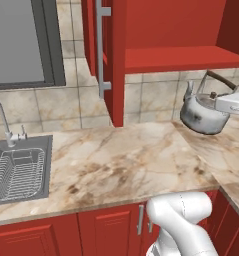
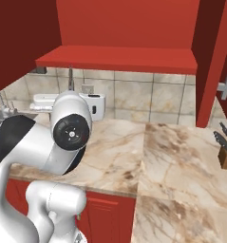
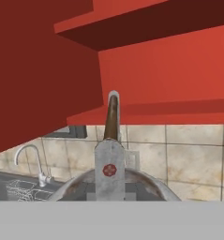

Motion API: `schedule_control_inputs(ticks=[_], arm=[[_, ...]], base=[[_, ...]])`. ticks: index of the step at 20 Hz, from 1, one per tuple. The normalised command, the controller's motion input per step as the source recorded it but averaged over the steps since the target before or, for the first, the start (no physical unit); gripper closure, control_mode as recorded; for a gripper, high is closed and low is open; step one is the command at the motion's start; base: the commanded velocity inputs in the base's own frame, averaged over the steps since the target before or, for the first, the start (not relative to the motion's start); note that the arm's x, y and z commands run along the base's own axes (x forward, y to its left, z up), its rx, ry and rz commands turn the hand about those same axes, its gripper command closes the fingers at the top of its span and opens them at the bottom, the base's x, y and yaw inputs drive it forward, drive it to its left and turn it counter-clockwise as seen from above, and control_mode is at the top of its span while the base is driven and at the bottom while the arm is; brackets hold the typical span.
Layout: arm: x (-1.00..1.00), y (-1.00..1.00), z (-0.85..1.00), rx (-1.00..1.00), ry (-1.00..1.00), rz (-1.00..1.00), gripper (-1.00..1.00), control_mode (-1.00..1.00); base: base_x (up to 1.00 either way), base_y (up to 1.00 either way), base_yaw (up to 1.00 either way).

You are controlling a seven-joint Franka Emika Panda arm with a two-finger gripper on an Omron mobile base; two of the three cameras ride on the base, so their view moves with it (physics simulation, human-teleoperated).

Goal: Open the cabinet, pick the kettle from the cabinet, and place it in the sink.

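Observation:
The silvery kettle (image 1: 203, 114) hangs tilted in the air above the right end of the counter, just below the cabinet shelf (image 1: 181, 57). My gripper (image 1: 218, 97) comes in from the right and is shut on its arched dark-brown handle (image 3: 112, 117). The red cabinet stands open, its door (image 1: 116, 60) swung out edge-on with a long silver bar handle (image 1: 101, 50). In the hand view the kettle body (image 3: 132, 185) sits low, under the shelf (image 3: 179, 110). The sink (image 1: 46, 165) lies far to the left, with a wire rack (image 1: 18, 172) and a curved faucet (image 1: 1, 117).
A marble counter (image 1: 121, 160) runs between the kettle and the sink. The open door reaches down close to the counter's back. A knife block (image 2: 226, 152) stands at the far right. Lower red cupboards with short handles (image 1: 140, 220) front the counter.

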Motion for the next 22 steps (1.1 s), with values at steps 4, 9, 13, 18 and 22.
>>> schedule_control_inputs(ticks=[4,9,13,18,22], arm=[[0.00,0.00,0.00,0.00,0.00,0.00,1.00,1.00],[0.00,0.00,0.00,0.00,0.00,0.00,1.00,1.00],[0.00,0.00,0.00,0.00,0.00,0.00,1.00,1.00],[0.00,0.00,0.00,0.00,0.00,0.00,1.00,1.00],[0.00,0.00,0.00,0.00,0.00,0.00,1.00,1.00]], base=[[-0.57,0.14,-0.03],[-0.51,0.17,0.00],[-0.60,0.27,0.00],[-0.61,0.36,0.00],[-0.48,0.51,0.00]])
